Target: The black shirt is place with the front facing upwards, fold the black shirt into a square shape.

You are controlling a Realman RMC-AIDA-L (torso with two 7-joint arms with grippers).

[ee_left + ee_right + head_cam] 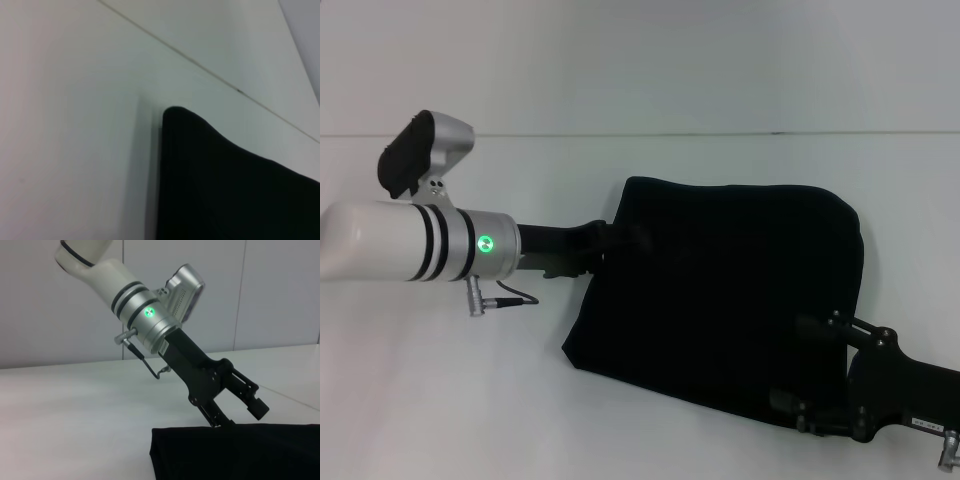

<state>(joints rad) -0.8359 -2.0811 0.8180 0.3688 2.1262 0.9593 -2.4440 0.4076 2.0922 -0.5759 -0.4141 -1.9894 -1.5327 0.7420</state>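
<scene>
The black shirt (720,290) lies folded into a rough rectangle on the white table, showing only plain black cloth. My left gripper (623,240) reaches in from the left to the shirt's left edge. In the right wrist view, the left gripper (239,414) stands open, its lower finger (216,416) touching the top of the shirt (235,452) and the other raised clear. My right gripper (790,362) is at the shirt's near right corner, open, with its fingers spread over the cloth. The left wrist view shows only a rounded shirt corner (225,190).
The white table (450,400) runs wide around the shirt. A white wall (640,60) rises behind the table's far edge. A thin cable (515,295) hangs under the left wrist.
</scene>
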